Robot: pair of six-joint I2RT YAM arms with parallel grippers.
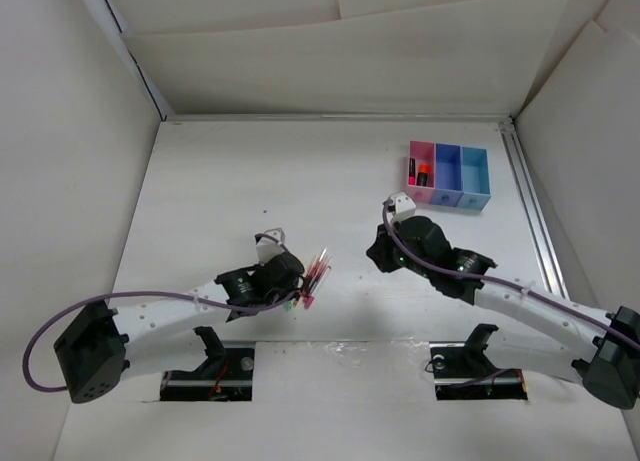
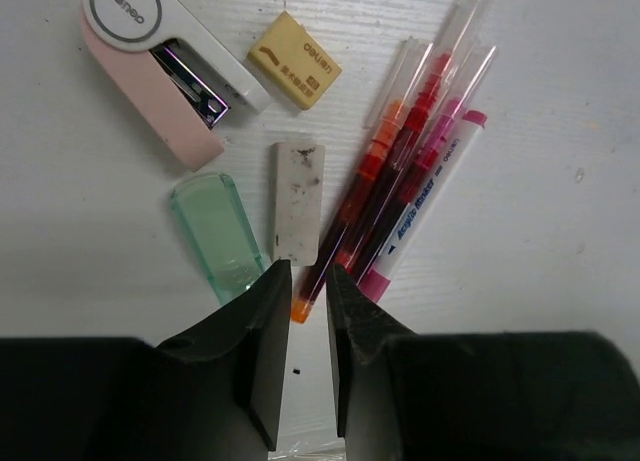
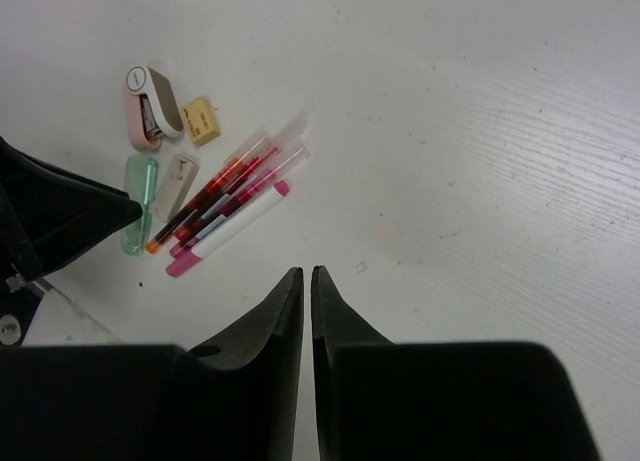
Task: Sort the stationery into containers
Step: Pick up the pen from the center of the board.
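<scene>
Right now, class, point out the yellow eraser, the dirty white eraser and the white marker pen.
yellow eraser [image 2: 294, 59]: left wrist view, centre of its top face.
dirty white eraser [image 2: 297, 201]: left wrist view, middle of its face.
white marker pen [image 2: 425, 194]: left wrist view, printed barrel.

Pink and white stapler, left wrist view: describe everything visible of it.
The stapler lies on its side on the white table, apart from the pens. Pink plastic-looking base, white top with a grey ring and lettering at the rounded end, shiny metal between them. Its mouth points toward the yellow eraser, a narrow gap between. Nothing grips it.
</scene>
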